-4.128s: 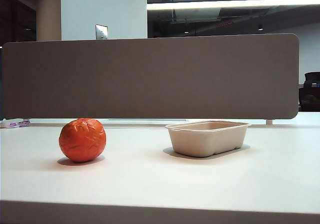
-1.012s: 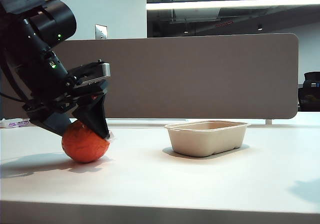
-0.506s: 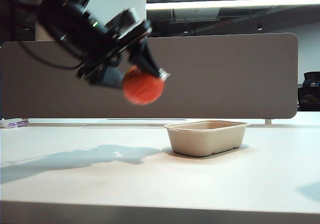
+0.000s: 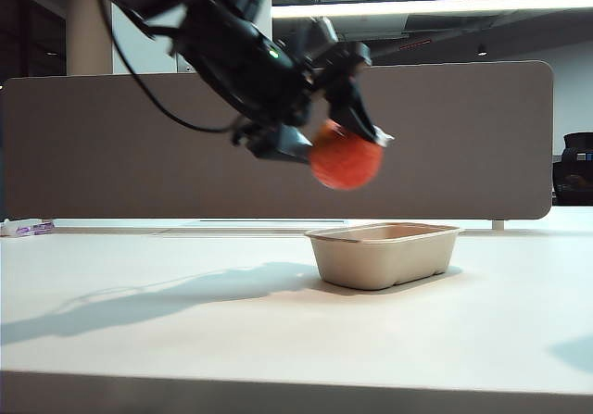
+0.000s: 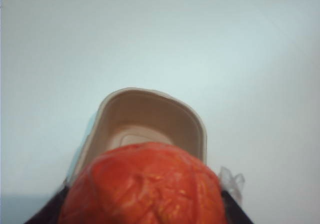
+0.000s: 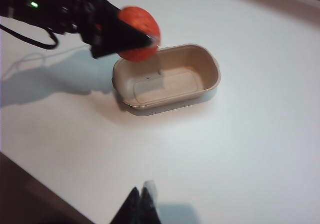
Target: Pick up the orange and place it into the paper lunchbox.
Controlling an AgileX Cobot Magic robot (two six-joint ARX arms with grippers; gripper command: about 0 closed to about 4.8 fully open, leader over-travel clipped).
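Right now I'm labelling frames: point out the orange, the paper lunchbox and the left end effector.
orange (image 4: pixel 346 162): exterior view, front of its skin.
paper lunchbox (image 4: pixel 384 261): exterior view, near side wall.
left end effector (image 4: pixel 345 142): exterior view, between the fingertips, on the orange's top.

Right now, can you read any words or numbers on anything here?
None can be read.
Orange, in the left gripper: no label.
Lunchbox: plain, no print.
Small packet at the table's far left edge: too small and blurred to read.

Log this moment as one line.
left pincer: holding orange above lunchbox | right pincer: shut, idle, off to the side
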